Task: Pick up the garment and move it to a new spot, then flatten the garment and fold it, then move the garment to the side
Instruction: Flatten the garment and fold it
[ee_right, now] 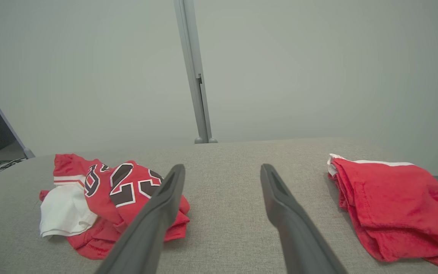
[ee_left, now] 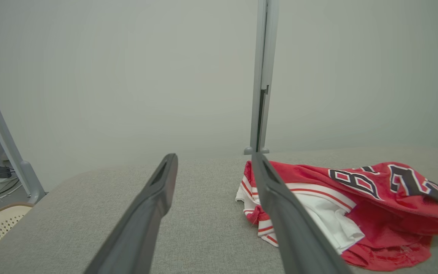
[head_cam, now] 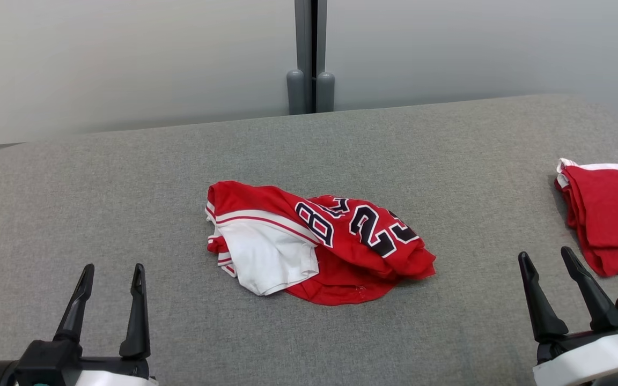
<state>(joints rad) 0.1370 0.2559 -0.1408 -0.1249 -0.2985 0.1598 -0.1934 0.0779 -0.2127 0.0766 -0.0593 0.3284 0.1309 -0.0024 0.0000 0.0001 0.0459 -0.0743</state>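
- A grey fabric-covered table [head_cam: 126, 187] spans the head view. A pale wall [head_cam: 126, 64] and a grey post [head_cam: 311, 53] stand behind it at top centre.
- A crumpled red garment [head_cam: 341, 236] with white trim and dark numerals lies in a loose heap at the middle of the frame, not flattened.
- Its long axis runs left to right across the frame, dipping slightly toward the right. A white panel sits at its lower left end and the numerals toward its right.
- The left gripper [head_cam: 113, 268] is at the lower left with its two dark fingers spread apart, holding nothing. The garment lies up and to the right of it.
- The right gripper [head_cam: 545, 254] is at the lower right, with its fingers likewise parted and empty. The garment lies to its left.
- Both grippers are clear of the garment. The left one looks a little nearer, its fingertips closest to the white end.
- In the left wrist view the garment sits right of centre, and in the right wrist view it sits at the lower left.
- A folded red cloth [head_cam: 609, 214] rests at the right edge of the head view, just above the right gripper and well apart from the heap.
- The first pick-up appears not yet begun, and either arm would need to reach inward toward the centre.
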